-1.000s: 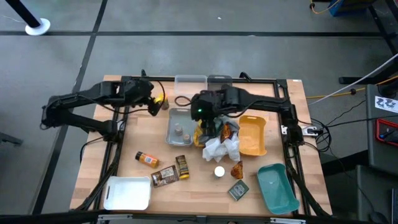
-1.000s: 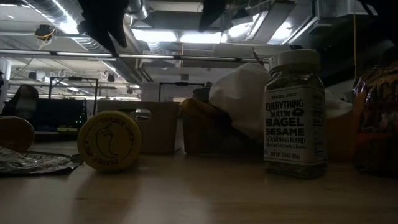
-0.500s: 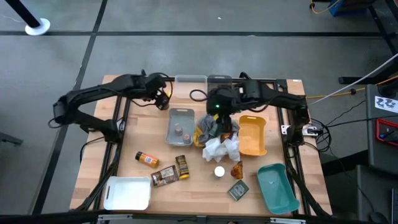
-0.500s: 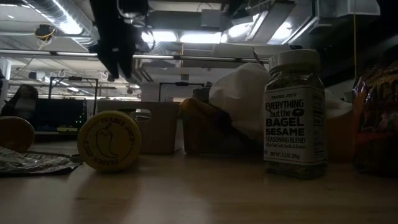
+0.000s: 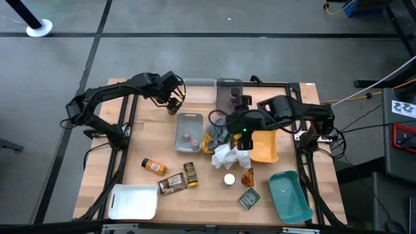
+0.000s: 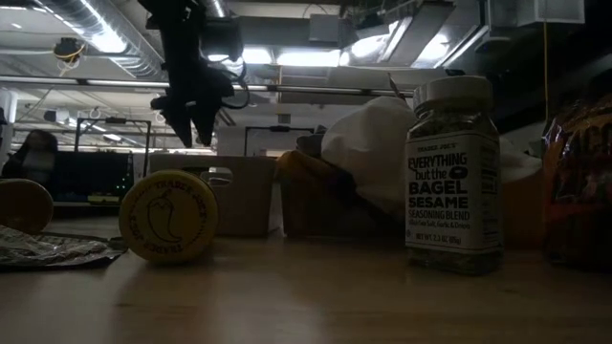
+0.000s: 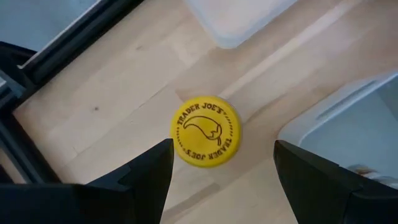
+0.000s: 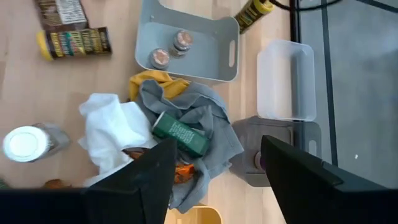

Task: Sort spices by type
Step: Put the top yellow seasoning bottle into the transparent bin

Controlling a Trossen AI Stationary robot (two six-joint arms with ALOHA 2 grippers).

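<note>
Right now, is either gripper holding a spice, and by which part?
Nothing is held. The left gripper stands open above the yellow jar, apart from it. The right gripper is open above the grey cloth, empty.

The high view is evenly lit; the low view is backlit by ceiling strip lights (image 6: 287,57), leaving the counter (image 6: 306,296) dim

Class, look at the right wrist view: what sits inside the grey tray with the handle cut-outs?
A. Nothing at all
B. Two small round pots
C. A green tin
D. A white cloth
B: two tiny round pots sit side by side inside the grey tray; the green tin lies outside it on the grey cloth, beside the white cloth.
</note>
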